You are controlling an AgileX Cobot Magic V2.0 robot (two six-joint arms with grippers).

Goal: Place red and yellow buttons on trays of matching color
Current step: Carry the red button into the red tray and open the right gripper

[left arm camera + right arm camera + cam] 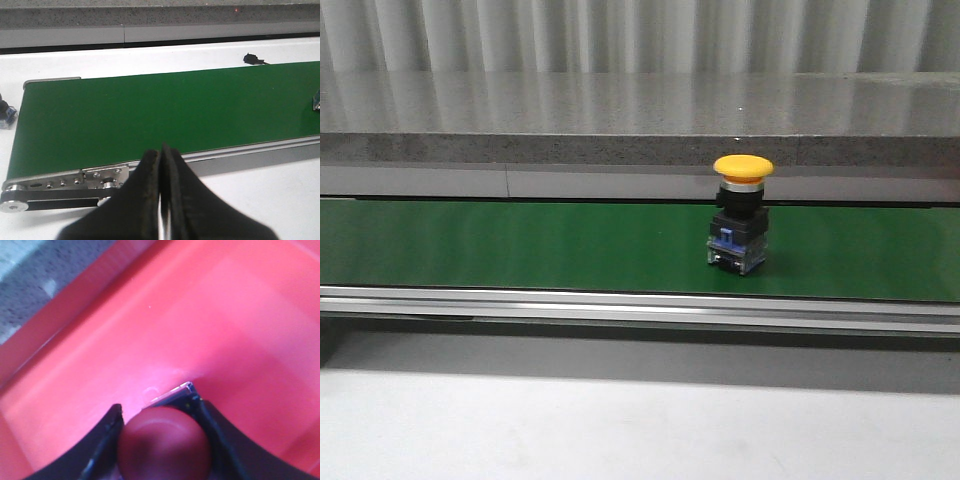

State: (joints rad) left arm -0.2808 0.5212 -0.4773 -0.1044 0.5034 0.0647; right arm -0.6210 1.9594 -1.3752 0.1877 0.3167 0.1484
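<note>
A yellow button (741,212) with a black and blue base stands upright on the green conveyor belt (520,245), right of centre in the front view. Its edge shows at the belt's border in the left wrist view as a blue bit, the yellow button (316,101). My left gripper (162,152) is shut and empty, hanging over the belt's near rail. In the right wrist view my right gripper (157,412) is shut on the red button (164,442), held just above the floor of the red tray (210,325). Neither arm shows in the front view. No yellow tray is in view.
A grey stone ledge (620,130) runs behind the belt. A metal rail (620,305) borders the belt's front, with white table (620,430) below it. Beside the belt's end lies a small blue and black part (6,114), and behind its far edge a black connector (254,60).
</note>
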